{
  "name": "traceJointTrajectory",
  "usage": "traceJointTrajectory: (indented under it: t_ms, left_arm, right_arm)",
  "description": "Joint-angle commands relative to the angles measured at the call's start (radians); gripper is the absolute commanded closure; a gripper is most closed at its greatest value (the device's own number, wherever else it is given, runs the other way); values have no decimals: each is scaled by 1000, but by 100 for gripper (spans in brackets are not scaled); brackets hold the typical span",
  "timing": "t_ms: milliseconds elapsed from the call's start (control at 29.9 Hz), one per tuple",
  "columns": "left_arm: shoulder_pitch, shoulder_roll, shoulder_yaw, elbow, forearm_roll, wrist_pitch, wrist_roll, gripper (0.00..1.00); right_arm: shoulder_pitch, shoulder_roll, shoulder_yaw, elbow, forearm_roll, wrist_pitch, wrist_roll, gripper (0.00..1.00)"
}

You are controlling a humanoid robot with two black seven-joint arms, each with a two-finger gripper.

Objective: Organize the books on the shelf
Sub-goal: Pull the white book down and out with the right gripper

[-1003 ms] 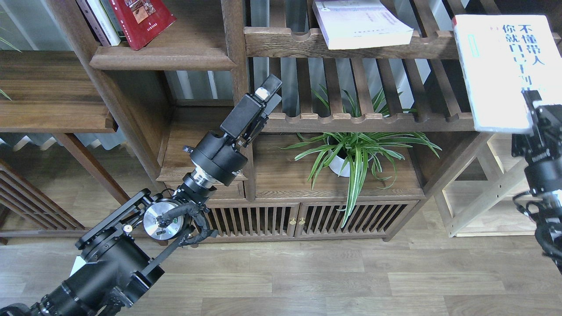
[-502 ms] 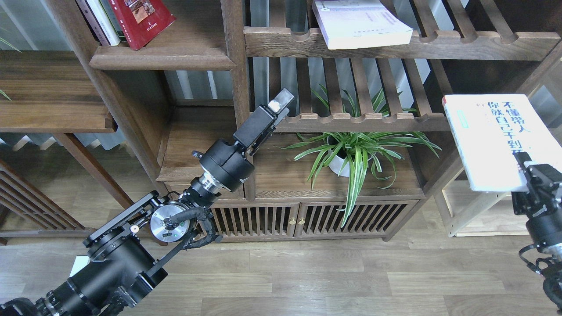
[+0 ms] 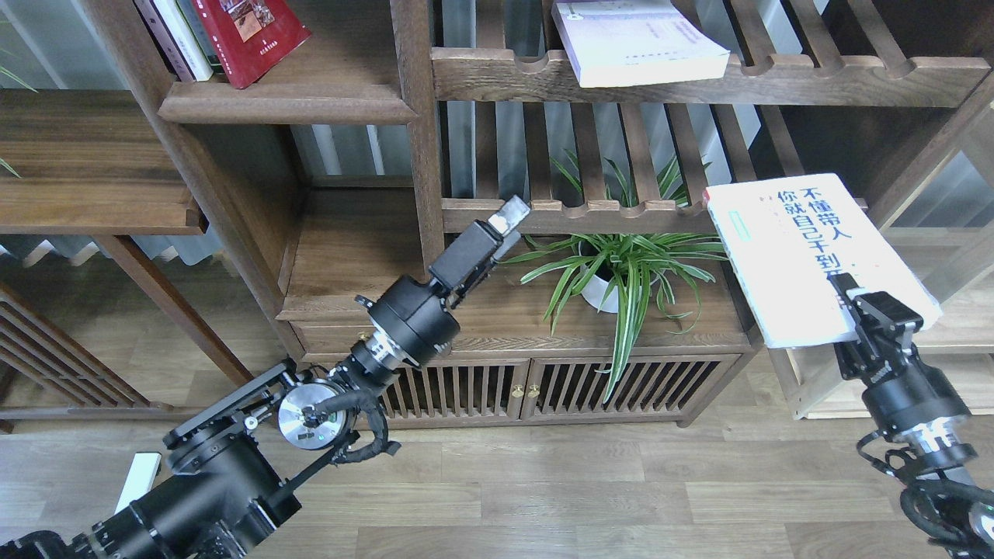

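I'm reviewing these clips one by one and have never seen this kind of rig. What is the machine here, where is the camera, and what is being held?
This is one view, taken from the robot's own head, looking forward and down at a wooden bookcase. The two black limbs are its arms. The left gripper at the far end of the left arm carries nothing; I cannot tell whether its fingers are open. The right gripper is clamped on the lower edge of the white book with blue Chinese characters, held out in front of the bookcase. The dark red book leans on the solid shelf at upper left. The pale lavender book lies on a slatted rack. A potted plant sits lower down.
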Motion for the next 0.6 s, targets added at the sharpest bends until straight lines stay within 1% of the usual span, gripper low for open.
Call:
traceJointTrajectory:
  t_ms: [0, 134, 334, 401, 502, 568]
  left_arm:
    - [-2, 0, 23, -1, -55, 0, 0, 3]
    - [-4, 0, 38, -14, -184, 0, 3, 3]
    - [-5, 0, 40, -12, -246, 0, 17, 3]
    - [-5, 0, 41, -9, -261, 0, 29, 3]
    - [-5, 0, 60, -1, -298, 0, 60, 3]
    - [-4, 0, 72, 2, -310, 0, 66, 3]
  right_arm:
    - [11, 9, -11, -1, 0, 0, 1, 96]
    - [14, 28, -65, 2, -1, 0, 1, 96]
    - [54, 68, -106, 4, -26, 0, -1, 96]
    - [63, 71, -118, 5, -29, 0, -1, 96]
    - [98, 76, -149, 5, -29, 0, 1, 96]
    - [112, 78, -175, 5, -29, 0, 1, 96]
